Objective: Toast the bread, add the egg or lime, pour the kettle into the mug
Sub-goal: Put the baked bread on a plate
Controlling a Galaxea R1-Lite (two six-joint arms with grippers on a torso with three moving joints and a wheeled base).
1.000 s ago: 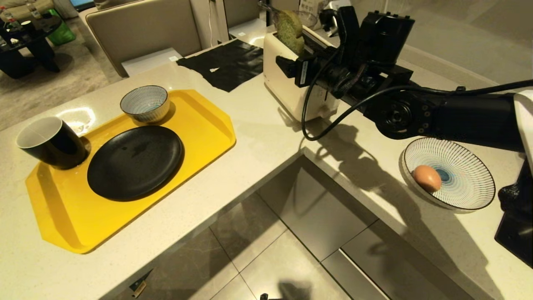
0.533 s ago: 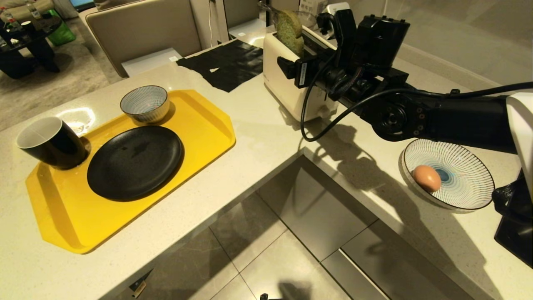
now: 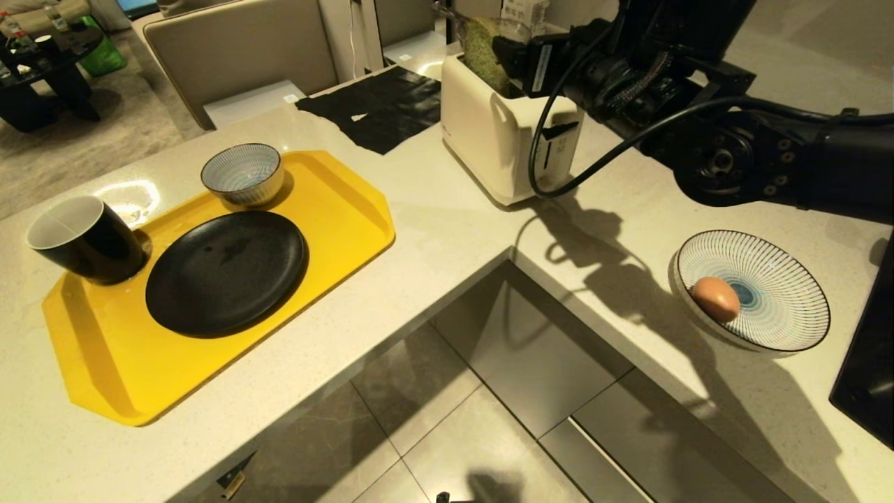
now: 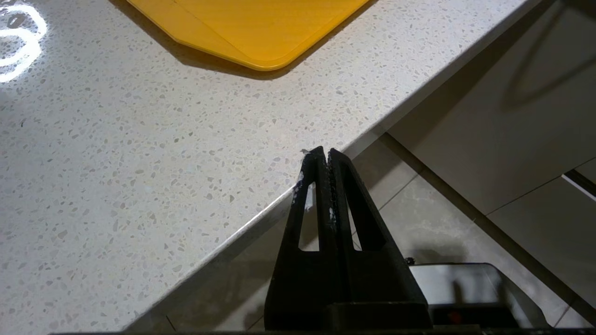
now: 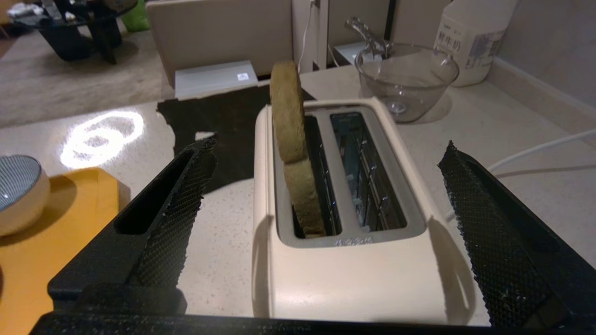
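We see the right gripper, jaws spread wide and empty, facing the toaster; the bread stands upright ahead, edge-on between the fingers' line.

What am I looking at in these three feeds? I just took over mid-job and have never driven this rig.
It is a two-armed robot. The wide picture is from its head; the others look out from behind each claw. The right claw hangs open and empty before the toaster, where the bread stands in one slot. The left claw is shut and empty at the counter edge. A yellow tray carries the mug, a black plate and a small bowl; the egg lies in a striped dish.
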